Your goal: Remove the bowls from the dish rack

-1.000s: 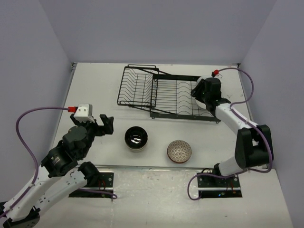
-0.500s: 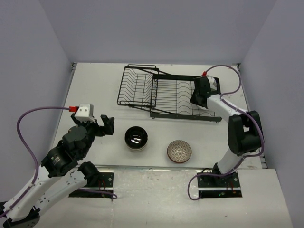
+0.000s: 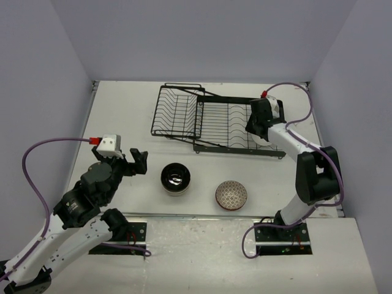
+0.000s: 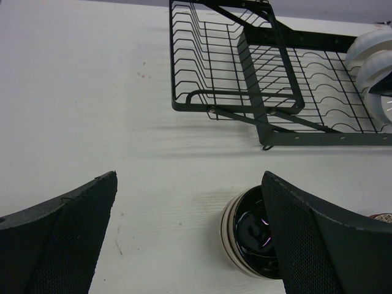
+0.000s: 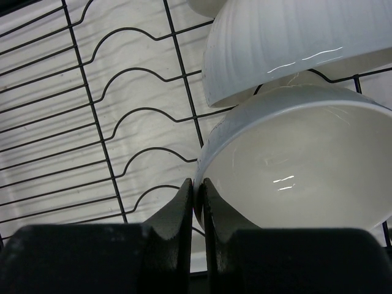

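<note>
The black wire dish rack (image 3: 214, 125) lies at the back of the table. Three plain white bowls (image 5: 294, 43) stand on edge among the tines at its right end. My right gripper (image 5: 198, 184) is shut on the left rim of the nearest white bowl (image 5: 294, 159), with one finger inside and one outside. From above, that gripper (image 3: 256, 125) sits at the rack's right end. A beige bowl with a black inside (image 3: 176, 178) and a brown net-patterned bowl (image 3: 231, 194) rest on the table in front of the rack. My left gripper (image 4: 190, 184) hangs open above the table, left of the black-inside bowl (image 4: 257, 236).
The rack's smaller raised basket (image 3: 174, 110) holds nothing, and so do the tines (image 5: 92, 122) left of the white bowls. Grey walls close in the table on three sides. The arm bases (image 3: 122, 236) are bolted at the near edge.
My right gripper reached in over the rack's right end and closed its fingers on the nearest white bowl's rim. The left arm and the two bowls on the table stayed put.
</note>
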{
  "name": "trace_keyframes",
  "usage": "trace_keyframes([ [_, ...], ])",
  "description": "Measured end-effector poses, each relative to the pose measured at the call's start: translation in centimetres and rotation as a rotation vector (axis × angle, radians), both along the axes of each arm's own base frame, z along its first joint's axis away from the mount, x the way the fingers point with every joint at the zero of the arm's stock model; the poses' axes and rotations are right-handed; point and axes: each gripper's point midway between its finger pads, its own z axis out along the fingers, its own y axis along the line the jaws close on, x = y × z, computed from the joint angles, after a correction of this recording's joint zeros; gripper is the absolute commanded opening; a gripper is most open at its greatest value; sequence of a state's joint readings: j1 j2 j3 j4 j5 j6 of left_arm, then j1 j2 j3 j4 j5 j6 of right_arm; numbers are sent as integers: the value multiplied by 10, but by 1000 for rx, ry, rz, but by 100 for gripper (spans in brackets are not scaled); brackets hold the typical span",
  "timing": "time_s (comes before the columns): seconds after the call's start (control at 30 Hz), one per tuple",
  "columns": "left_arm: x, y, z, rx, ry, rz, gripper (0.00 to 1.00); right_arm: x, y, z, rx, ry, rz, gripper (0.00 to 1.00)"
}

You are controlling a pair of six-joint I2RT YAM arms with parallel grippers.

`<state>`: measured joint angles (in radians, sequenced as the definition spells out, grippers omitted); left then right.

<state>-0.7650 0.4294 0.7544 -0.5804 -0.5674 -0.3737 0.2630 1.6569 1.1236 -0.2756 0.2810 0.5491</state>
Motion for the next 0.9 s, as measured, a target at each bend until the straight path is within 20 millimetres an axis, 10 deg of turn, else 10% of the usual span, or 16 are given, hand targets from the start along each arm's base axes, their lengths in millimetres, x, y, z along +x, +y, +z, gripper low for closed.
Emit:
trace_keyframes([
  [0.9, 0, -1, 0, 1, 2, -6, 100, -30, 5, 4, 19, -35, 36, 0],
])
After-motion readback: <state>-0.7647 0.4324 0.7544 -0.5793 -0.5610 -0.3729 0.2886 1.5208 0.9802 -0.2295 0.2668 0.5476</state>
